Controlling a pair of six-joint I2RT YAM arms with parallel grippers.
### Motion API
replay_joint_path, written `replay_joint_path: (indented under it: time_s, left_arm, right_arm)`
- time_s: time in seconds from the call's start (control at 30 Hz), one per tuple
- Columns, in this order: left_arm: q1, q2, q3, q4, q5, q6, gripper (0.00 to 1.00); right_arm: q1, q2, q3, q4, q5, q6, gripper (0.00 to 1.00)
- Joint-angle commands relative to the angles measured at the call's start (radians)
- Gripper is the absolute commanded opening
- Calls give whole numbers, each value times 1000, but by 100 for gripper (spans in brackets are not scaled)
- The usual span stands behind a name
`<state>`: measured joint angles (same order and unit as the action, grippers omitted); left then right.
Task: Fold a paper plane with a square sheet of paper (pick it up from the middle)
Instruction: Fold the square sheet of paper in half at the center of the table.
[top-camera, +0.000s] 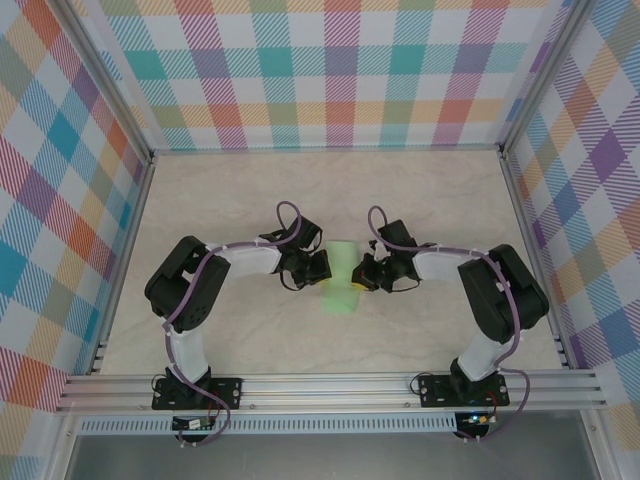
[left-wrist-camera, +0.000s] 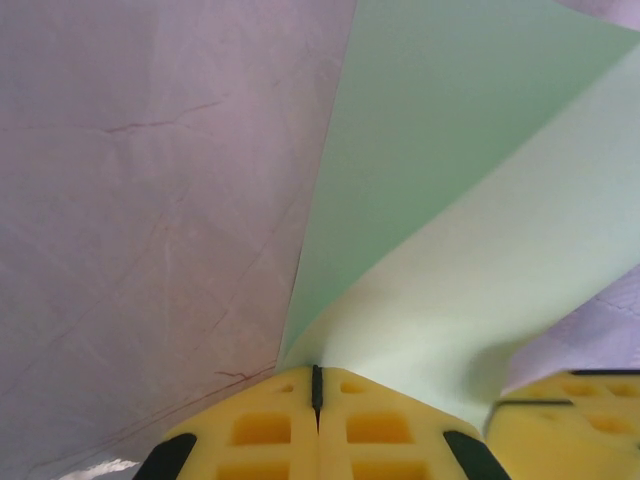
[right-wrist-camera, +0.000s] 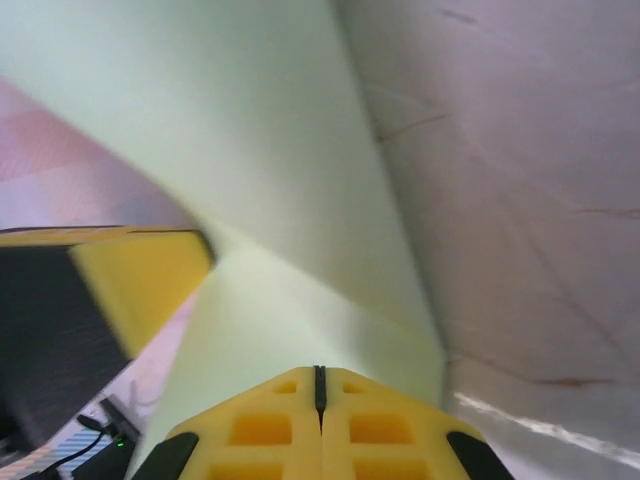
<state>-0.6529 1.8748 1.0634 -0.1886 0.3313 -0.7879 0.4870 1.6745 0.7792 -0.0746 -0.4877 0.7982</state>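
The square sheet of paper (top-camera: 340, 280), pale green, hangs bent between the two grippers over the middle of the table. My left gripper (top-camera: 320, 266) is shut on its left edge. In the left wrist view its yellow jaws (left-wrist-camera: 317, 372) meet on the sheet (left-wrist-camera: 450, 200), which rises away in a fold. My right gripper (top-camera: 361, 276) is shut on the right edge. In the right wrist view its jaws (right-wrist-camera: 320, 372) pinch the paper (right-wrist-camera: 250, 150). Each wrist view also catches the other gripper's yellow finger (left-wrist-camera: 570, 420) (right-wrist-camera: 140, 270). A paper plane is out of view.
The pale marbled tabletop (top-camera: 220, 190) spreads around the arms, fenced by an aluminium frame (top-camera: 330, 388) at the near edge and checked cloth walls (top-camera: 320, 70) at the back and sides.
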Motion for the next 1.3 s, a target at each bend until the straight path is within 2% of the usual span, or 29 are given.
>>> replay_joint_path:
  time_s: [0.0, 0.4, 0.73, 0.9, 1.07, 1.27]
  left_arm:
    - [-13, 25, -23, -76, -43, 19, 0]
    - [-13, 23, -25, -71, -43, 21, 0]
    - [-13, 16, -25, -74, -44, 25, 0]
    - [-13, 17, -28, -68, -43, 22, 0]
    - [-13, 14, -37, -70, -46, 26, 0]
    - [-13, 12, -42, -70, -54, 25, 0]
  right_arm:
    - [13, -46, -41, 90, -69, 24, 4]
    - [22, -28, -185, 85, 52, -14, 4]
    - [24, -204, -181, 145, -63, 2, 8]
    - [36, -171, -202, 187, -79, 17, 9]
    - [65, -74, -199, 240, -96, 14, 9]
    - [75, -44, -269, 239, -24, -22, 9]
